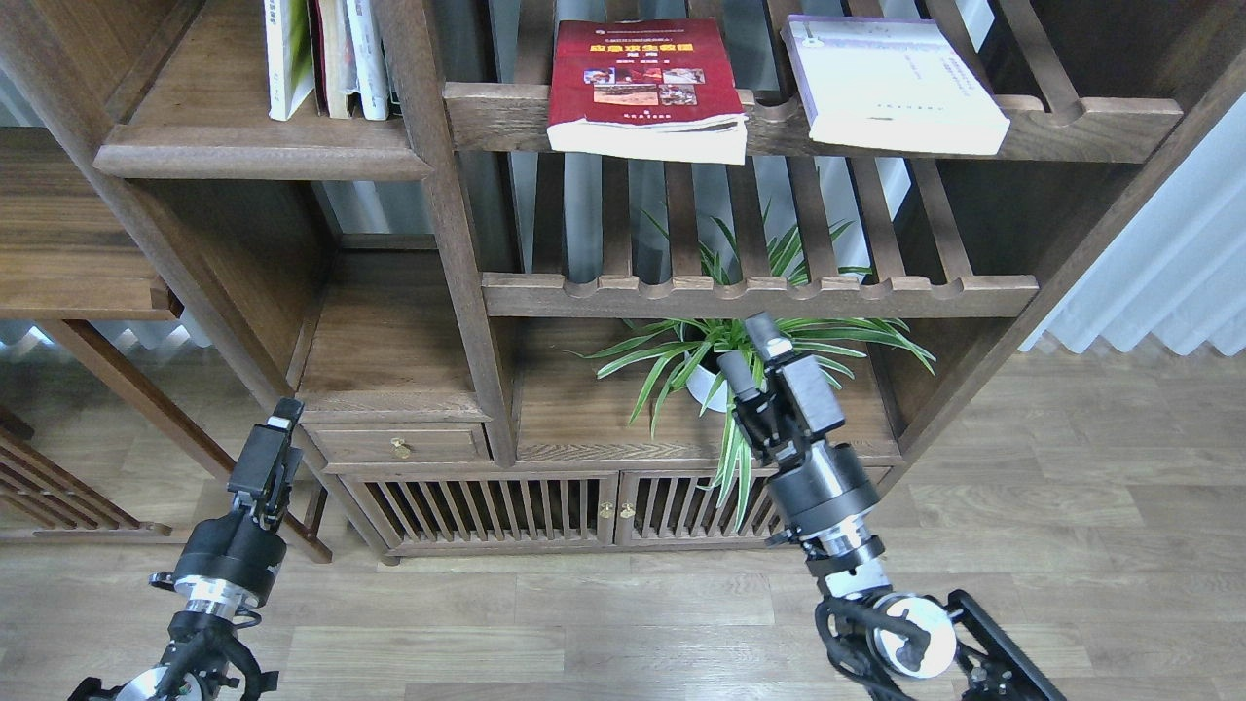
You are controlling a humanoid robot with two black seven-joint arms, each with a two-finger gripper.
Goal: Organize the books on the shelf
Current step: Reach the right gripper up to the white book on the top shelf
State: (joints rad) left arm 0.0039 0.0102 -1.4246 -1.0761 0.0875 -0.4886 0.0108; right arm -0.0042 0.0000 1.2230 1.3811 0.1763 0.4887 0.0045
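While the dark red book [642, 83] lies flat on the upper slatted rack [779, 122], its lower edge hanging over the scalloped front rail, the right gripper [756, 349] points up well below it, in front of the spider plant [740, 365] in its white pot. Its two fingers stand a little apart, with nothing between them. Just right of the red book, on the same rack, the pale lavender-white book [891, 83] lies tilted, also poking past the rail. Left of the red book, beyond the upright post, the yellow-green book [287, 58] stands upright on the solid shelf [263, 151] with other upright volumes beside it. Far below and left of the red book, the left gripper [277, 428] hangs near the small drawer with the brass knob [399, 448], seen edge-on: can't tell whether its jaws are apart or together
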